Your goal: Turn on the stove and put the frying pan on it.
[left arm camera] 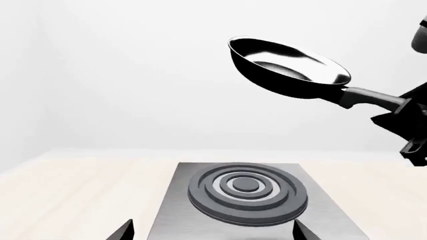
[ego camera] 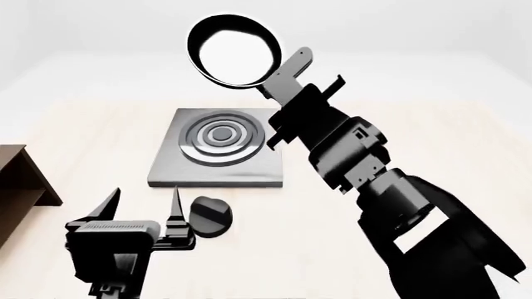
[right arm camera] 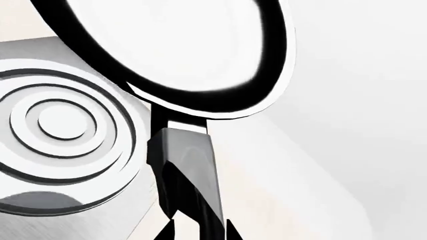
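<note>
The stove (ego camera: 220,149) is a grey square plate with a dark ring burner, lying flat on the pale table. Its round black knob (ego camera: 209,215) sits just in front of it. My right gripper (ego camera: 287,84) is shut on the frying pan's handle (right arm camera: 187,170) and holds the frying pan (ego camera: 233,50) in the air, above and beyond the stove's far edge, tilted. My left gripper (ego camera: 141,205) is open and empty, just left of the knob, facing the stove (left arm camera: 247,192). The left wrist view shows the pan (left arm camera: 290,65) high above the burner. The knob is out of that view.
A brown wooden shelf (ego camera: 21,180) stands at the table's left edge, left of my left gripper. The pale wooden table (ego camera: 432,143) stretches around the stove. My right arm (ego camera: 399,199) crosses the right half of the head view.
</note>
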